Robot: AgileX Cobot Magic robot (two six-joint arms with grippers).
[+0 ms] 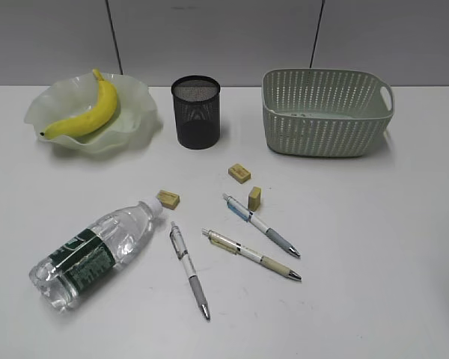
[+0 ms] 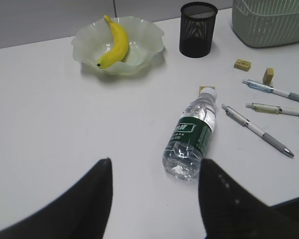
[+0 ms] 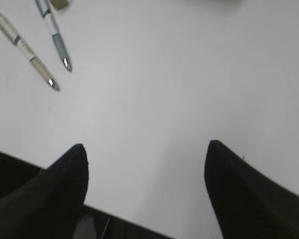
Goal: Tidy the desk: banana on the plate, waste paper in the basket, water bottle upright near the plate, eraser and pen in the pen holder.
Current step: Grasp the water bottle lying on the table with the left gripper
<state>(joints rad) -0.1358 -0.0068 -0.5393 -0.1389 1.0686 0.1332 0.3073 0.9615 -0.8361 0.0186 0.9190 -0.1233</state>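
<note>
From left to right on the desk (image 1: pixel 404 262) we see the banana (image 1: pixel 86 112) lying in the plate (image 1: pixel 138 116), the water bottle (image 1: pixel 97 254) on its side, the pen holder (image 1: pixel 196 112), three erasers (image 1: pixel 239 173), three pens (image 1: pixel 188 269), and the basket (image 1: pixel 325 112). Left gripper (image 2: pixel 154 191) and right gripper (image 3: pixel 147 172) both hover spread wide, holding nothing.

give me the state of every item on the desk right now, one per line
banana: lying in the plate
water bottle: on its side, capped
pen holder: upright, looks empty
basket: upright, no paper seen inside
three erasers: loose on the desk
three pens: lying flat on the desk
left gripper: open, holding nothing
right gripper: open, holding nothing
</note>
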